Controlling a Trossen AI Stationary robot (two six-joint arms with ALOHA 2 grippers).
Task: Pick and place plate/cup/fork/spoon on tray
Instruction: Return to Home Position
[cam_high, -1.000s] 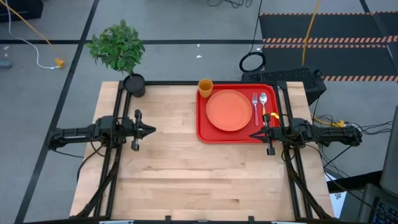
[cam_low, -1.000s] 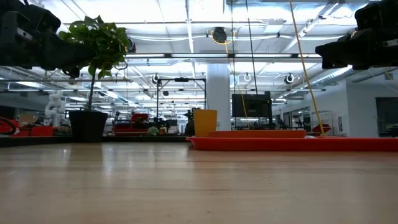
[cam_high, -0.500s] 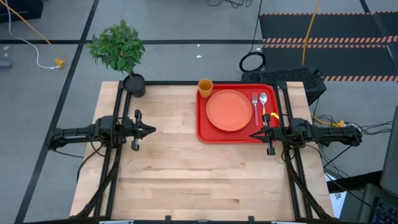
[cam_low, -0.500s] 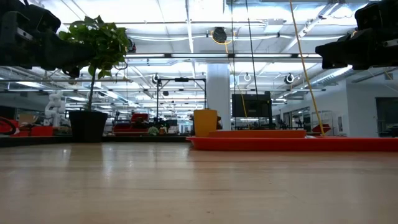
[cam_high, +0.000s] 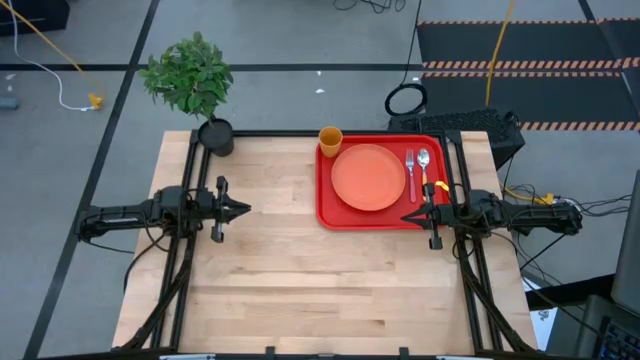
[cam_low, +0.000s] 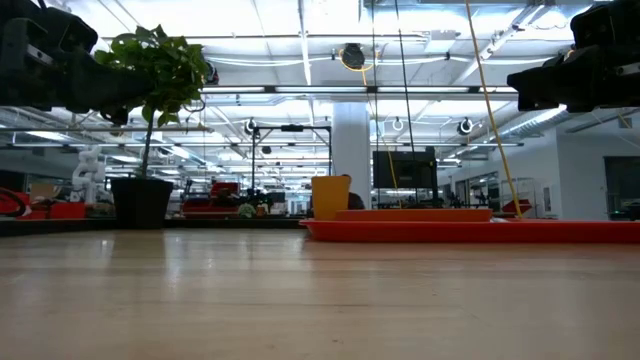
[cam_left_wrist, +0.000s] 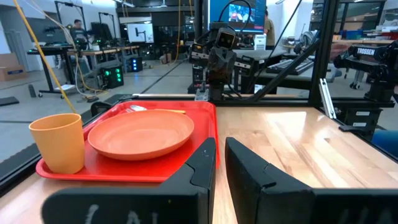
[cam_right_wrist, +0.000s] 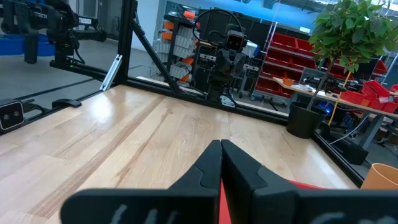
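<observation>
The plate (cam_high: 368, 177) is found at the centre of the tray (cam_high: 335, 214), with the cup (cam_high: 330, 139) at the tray's far corner and the fork (cam_high: 411, 172) and spoon (cam_high: 425, 170) laid beside the plate. All are judged light, rigid and slippery, best taken by rim or handle. "TROSSEN" is read on distant equipment. The left gripper (cam_high: 243, 209), well clear of the tray, is nearly closed and empty; the right gripper (cam_high: 407, 216), over the tray's near edge, is fully closed and empty.

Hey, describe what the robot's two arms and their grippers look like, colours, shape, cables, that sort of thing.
Both arms are dark, nearly black, slender jointed units with black cables trailing along them. The left gripper and right gripper each end in two matte black fingers tapering to a point, with a short crossbar behind. A yellow cable piece shows near the right arm's base. No readable markings on the fingers.
</observation>
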